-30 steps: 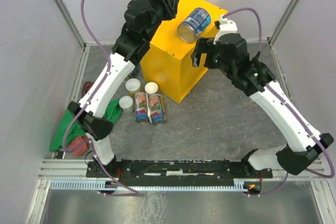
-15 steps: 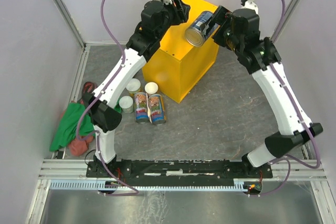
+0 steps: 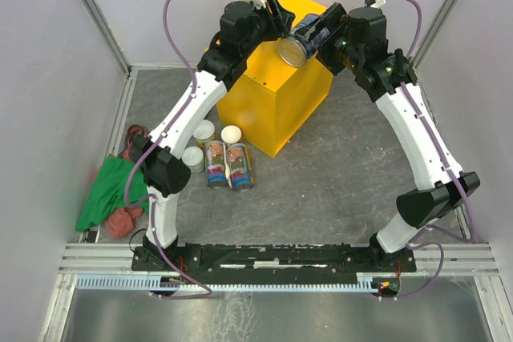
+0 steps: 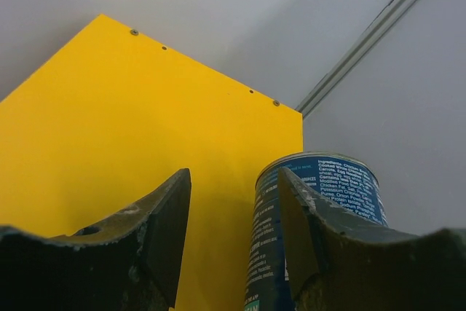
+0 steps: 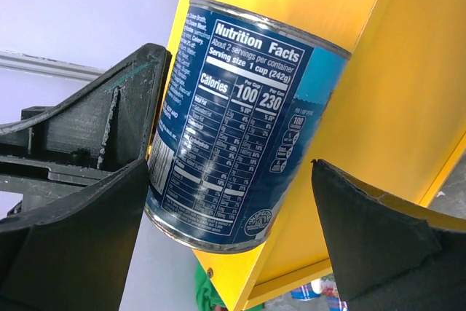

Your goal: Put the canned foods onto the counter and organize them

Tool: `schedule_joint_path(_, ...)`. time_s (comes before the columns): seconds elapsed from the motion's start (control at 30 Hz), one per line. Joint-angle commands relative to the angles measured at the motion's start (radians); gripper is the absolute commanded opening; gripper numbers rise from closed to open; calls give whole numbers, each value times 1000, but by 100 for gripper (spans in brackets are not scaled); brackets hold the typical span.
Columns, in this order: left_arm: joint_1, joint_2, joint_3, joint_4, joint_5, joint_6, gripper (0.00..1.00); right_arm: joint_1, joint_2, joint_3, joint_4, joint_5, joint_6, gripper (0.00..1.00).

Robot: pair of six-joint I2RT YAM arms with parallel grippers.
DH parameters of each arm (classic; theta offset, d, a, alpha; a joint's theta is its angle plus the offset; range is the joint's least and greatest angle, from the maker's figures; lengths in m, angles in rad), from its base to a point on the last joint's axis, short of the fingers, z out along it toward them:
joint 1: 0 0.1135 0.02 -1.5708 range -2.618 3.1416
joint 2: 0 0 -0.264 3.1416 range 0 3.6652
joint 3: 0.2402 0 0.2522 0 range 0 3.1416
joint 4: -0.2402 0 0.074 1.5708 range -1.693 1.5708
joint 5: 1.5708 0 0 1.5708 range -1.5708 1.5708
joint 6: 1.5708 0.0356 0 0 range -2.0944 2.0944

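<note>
Top external view: the right gripper (image 5: 229, 172) is now brought up to the blue-labelled can (image 5: 240, 121) at the top of the counter (image 4: 145, 121), spread around it but not clamping. The left gripper (image 4: 233, 187) is parted and empty beside it, so the can's placement is judged unfinished.

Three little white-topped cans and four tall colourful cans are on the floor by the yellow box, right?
Not quite. There are only two tall colourful cans, not four. The top external view shows them side by side next to the three little white-topped cans on the floor by the yellow box.
</note>
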Motion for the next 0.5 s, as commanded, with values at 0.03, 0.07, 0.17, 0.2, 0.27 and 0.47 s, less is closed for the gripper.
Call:
schedule_joint_path(0.03,7,-14,23,23,60,-23,57,-14,40,40,-1,-18,82,99)
schedule_joint_path(0.07,7,-16,17,26,66,-23,57,-15,48,49,-5,-21,85,99)
schedule_joint_path(0.17,9,-16,9,28,84,-23,56,-23,70,87,-28,-27,96,99)
schedule_joint_path(0.2,9,-17,7,29,91,-24,56,-27,76,96,-31,-31,100,99)
schedule_joint_path(0.27,9,-16,-1,31,105,-24,55,-33,88,108,-39,-38,105,99)
schedule_joint_path(0.47,19,-16,-13,49,177,-24,47,-52,120,125,-39,-72,120,99)
